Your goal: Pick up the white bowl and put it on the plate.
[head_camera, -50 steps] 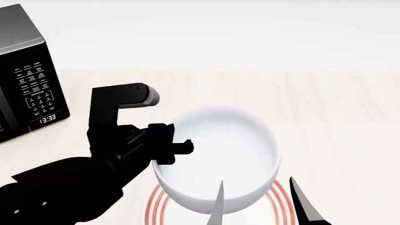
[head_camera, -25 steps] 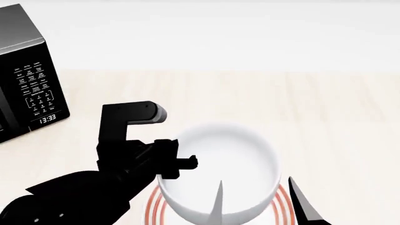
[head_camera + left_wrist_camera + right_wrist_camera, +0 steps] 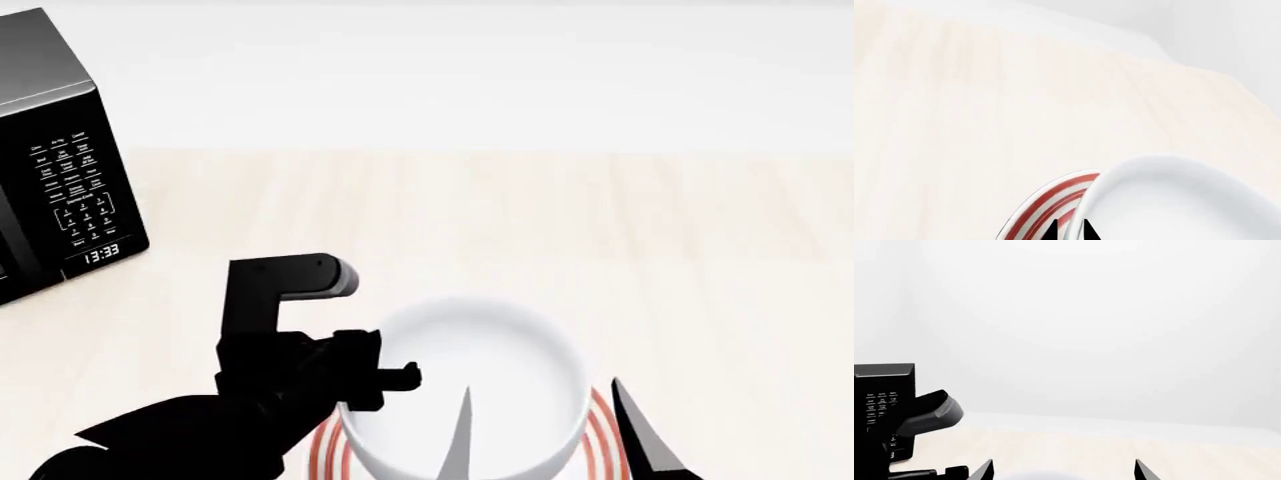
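Note:
The white bowl (image 3: 461, 385) is over the red-ringed plate (image 3: 324, 450), whose rings show on both sides of it. I cannot tell if the bowl touches the plate. My left gripper (image 3: 390, 376) is shut on the bowl's left rim. In the left wrist view its gripper (image 3: 1069, 231) straddles the rim of the bowl (image 3: 1174, 200), with the plate (image 3: 1044, 205) just beneath. My right gripper (image 3: 554, 440) is open and empty, its fingers in front of the bowl's near right side. In the right wrist view the gripper (image 3: 1064, 472) stands wide apart.
A black microwave (image 3: 54, 190) stands at the far left on the pale wooden table (image 3: 667, 250); it also shows in the right wrist view (image 3: 884, 410). A white wall runs behind the table.
My left gripper has carried the bowl down and toward me, so it covers more of the plate. The right gripper has barely moved.

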